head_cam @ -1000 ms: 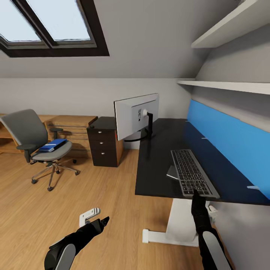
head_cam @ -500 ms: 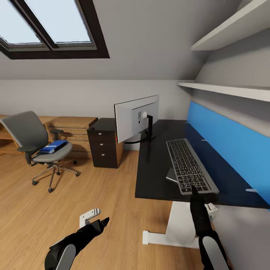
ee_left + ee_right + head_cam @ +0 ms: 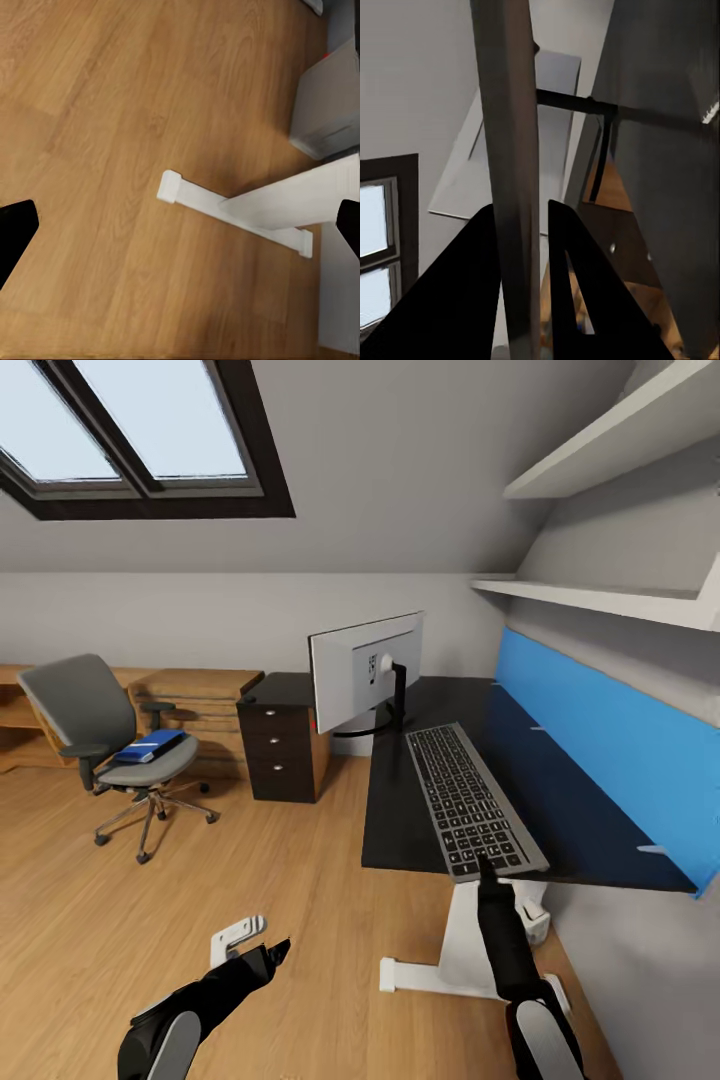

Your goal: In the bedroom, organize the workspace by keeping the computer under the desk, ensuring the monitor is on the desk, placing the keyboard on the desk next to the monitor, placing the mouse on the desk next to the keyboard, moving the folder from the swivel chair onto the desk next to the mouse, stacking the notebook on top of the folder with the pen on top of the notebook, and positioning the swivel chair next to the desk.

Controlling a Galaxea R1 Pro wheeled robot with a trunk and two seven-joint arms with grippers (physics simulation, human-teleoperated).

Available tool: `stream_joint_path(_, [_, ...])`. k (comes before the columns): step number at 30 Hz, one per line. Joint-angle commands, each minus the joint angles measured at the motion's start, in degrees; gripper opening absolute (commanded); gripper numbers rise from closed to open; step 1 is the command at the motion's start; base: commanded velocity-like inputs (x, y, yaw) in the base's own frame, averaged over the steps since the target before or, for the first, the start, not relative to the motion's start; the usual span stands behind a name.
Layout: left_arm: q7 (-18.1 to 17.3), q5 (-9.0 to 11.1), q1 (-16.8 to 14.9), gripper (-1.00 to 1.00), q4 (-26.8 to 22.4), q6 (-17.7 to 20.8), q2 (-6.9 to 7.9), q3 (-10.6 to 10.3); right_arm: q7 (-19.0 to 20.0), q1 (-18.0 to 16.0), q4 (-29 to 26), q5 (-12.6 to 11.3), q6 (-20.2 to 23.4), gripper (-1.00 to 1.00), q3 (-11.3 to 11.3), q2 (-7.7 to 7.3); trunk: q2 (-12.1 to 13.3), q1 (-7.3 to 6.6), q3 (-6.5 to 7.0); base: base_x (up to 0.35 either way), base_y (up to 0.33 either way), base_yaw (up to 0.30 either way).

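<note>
My right gripper (image 3: 487, 868) grasps the keyboard (image 3: 467, 800) by its near short edge (fingers (image 3: 472, 300) clamped either side); its long axis runs away from me toward the monitor (image 3: 366, 668) over the desk (image 3: 560, 830). Left gripper (image 3: 272, 952) idles, spread.

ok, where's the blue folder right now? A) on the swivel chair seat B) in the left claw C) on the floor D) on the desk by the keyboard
A, the folder lies flat on the grey seat of the swivel chair, away from the desk.
</note>
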Motion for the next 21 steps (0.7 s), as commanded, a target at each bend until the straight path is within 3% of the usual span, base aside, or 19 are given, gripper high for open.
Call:
stream_joint_path(1, [0.5, 0.6, 0.0, 1.00, -0.1, 0.2, 0.00, 0.3, 0.4, 0.0, 0.0, -0.7, -0.2, -1.00, 0.1, 0.02, 0.0, -0.04, -0.06, -0.325, 0.099, 0.000])
stream_joint_path(8, [0.3, 0.8, 0.0, 1.00, -0.1, 0.2, -0.07, 3.1, 0.4, 0.0, 0.2, -0.6, -0.3, -1.00, 0.1, 0.06, 0.0, -0.04, -0.06, -0.197, 0.238, 0.000])
stream_joint_path(21, [0.3, 0.9, -0.1, 1.00, -0.1, 0.2, -0.09, 3.5, 0.2, 0.0, 0.3, -0.7, -0.3, -1.00, 0.3, 0.11, 0.0, -0.04, 0.14, -0.013, 0.323, 0.000])
